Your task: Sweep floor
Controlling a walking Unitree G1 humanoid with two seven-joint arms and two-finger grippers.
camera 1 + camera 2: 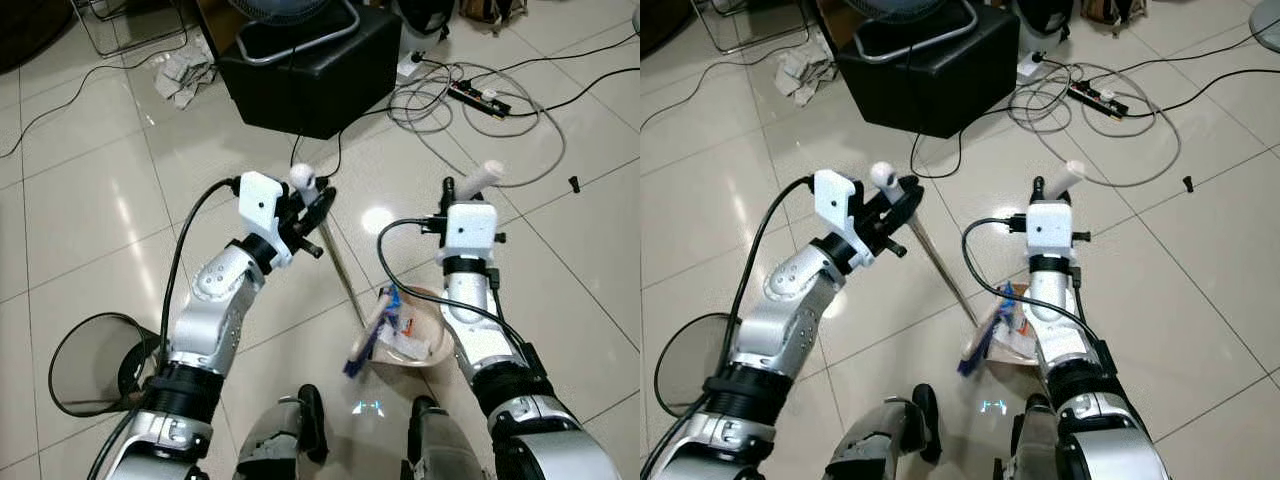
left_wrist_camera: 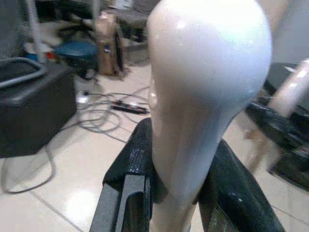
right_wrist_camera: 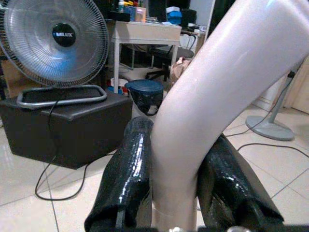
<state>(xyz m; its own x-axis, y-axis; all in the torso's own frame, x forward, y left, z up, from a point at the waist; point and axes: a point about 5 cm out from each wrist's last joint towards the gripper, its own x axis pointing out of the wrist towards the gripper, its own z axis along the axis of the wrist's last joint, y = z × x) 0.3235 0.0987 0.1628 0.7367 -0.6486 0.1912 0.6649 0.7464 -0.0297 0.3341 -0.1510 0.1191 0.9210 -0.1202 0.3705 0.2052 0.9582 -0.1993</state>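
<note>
My left gripper (image 1: pixel 312 205) is shut on the broom's white knobbed handle top (image 1: pixel 302 177), which stands between the black fingers (image 2: pixel 130 179) in the left wrist view. The thin metal pole (image 1: pixel 345 275) slants down to the blue and white brush head (image 1: pixel 365 340) on the tiles. My right gripper (image 1: pixel 462 195) is shut on the cream dustpan handle (image 1: pixel 482 175), clamped by its fingers (image 3: pixel 125 179). The beige dustpan (image 1: pixel 432 350) rests on the floor against the brush, with scraps of litter inside.
A black box (image 1: pixel 310 60) bearing a fan (image 3: pixel 53 41) stands ahead. Tangled cables and a power strip (image 1: pixel 480 97) lie to its right, a crumpled cloth (image 1: pixel 185 75) to its left. A dark mesh bin (image 1: pixel 95 365) lies by my left side.
</note>
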